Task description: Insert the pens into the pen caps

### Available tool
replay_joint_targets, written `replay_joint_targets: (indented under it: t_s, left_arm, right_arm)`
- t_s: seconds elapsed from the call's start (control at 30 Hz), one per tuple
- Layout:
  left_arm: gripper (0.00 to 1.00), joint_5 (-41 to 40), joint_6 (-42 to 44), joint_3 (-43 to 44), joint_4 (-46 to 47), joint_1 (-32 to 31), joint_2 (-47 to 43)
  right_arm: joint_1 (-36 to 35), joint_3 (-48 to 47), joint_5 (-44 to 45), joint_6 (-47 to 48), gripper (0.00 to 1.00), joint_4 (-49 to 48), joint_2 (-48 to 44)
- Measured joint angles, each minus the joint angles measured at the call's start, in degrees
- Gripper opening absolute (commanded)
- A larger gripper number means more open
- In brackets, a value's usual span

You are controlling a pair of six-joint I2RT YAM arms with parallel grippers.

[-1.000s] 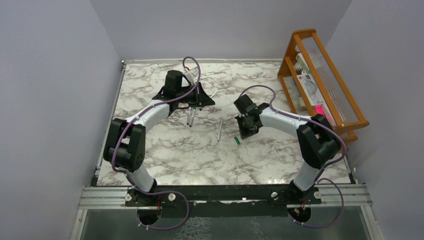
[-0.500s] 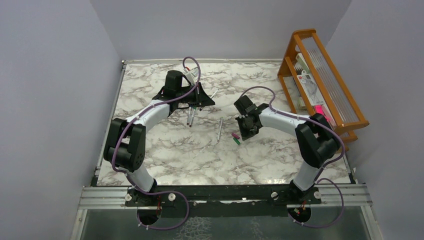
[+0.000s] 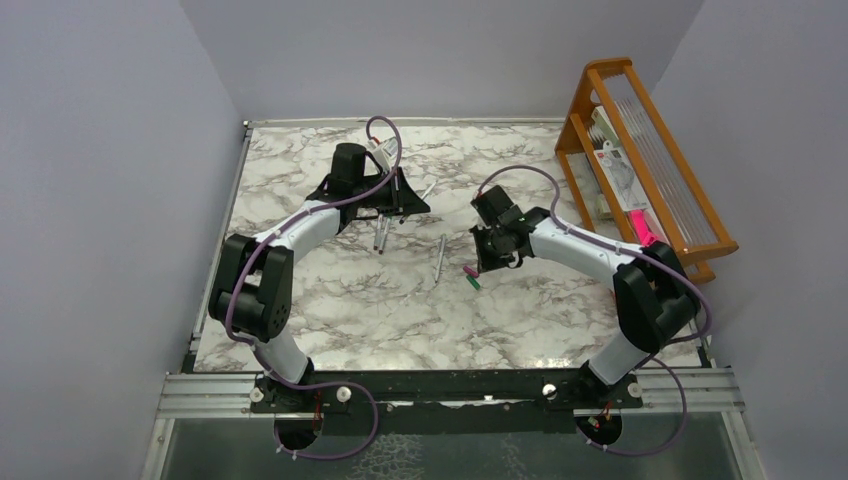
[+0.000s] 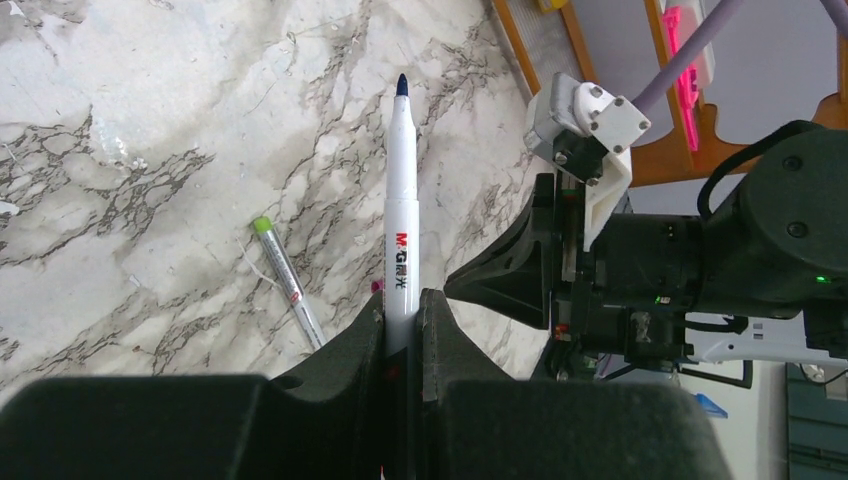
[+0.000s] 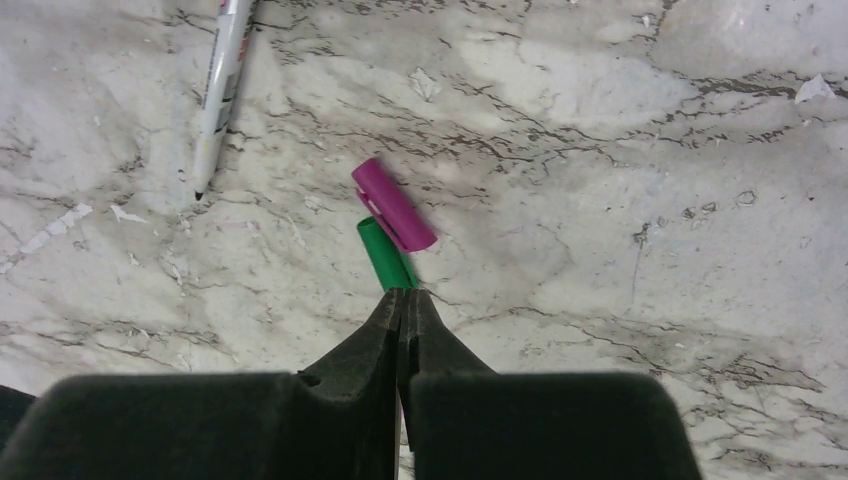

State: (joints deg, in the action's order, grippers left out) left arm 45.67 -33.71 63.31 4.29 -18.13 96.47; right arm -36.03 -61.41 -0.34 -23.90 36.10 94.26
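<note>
My left gripper (image 3: 398, 203) (image 4: 402, 300) is shut on a white pen (image 4: 401, 190) whose blue tip points up in the left wrist view. My right gripper (image 3: 487, 264) (image 5: 403, 293) is shut and empty, its tips at the near end of the green cap (image 5: 385, 255) (image 3: 474, 283). The magenta cap (image 5: 393, 204) (image 3: 468, 270) lies on the table touching the green one. A loose pen (image 3: 440, 257) (image 5: 222, 80) lies to the left of the caps; it also shows in the left wrist view (image 4: 288, 280). Two more pens (image 3: 381, 235) lie below the left gripper. No blue cap is in view.
An orange wooden rack (image 3: 640, 160) stands at the right edge of the marble table (image 3: 380, 310), holding papers and a bright pink object (image 3: 640, 222). Grey walls close in the left, back and right sides.
My right gripper has lifted a little above the caps, and the magenta cap now shows beside the green one. The left arm has stayed put with its pen.
</note>
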Motion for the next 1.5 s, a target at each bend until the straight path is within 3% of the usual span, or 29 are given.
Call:
replay_joint_targets:
  t_s: [0.37, 1.27, 1.5]
  left_arm:
    - [0.00, 0.1, -0.2, -0.2, 0.5, 0.0, 0.2]
    - [0.00, 0.2, -0.2, -0.5, 0.6, 0.0, 0.2]
    - [0.00, 0.3, -0.2, -0.5, 0.6, 0.0, 0.2]
  right_arm:
    - [-4.8, 1.0, -2.7, -2.0, 0.01, -1.7, -0.5]
    - [-3.1, 3.4, 0.1, -3.1, 0.01, -0.3, 3.4]
    - [-2.1, -0.2, 1.2, -2.8, 0.01, 0.5, 6.0]
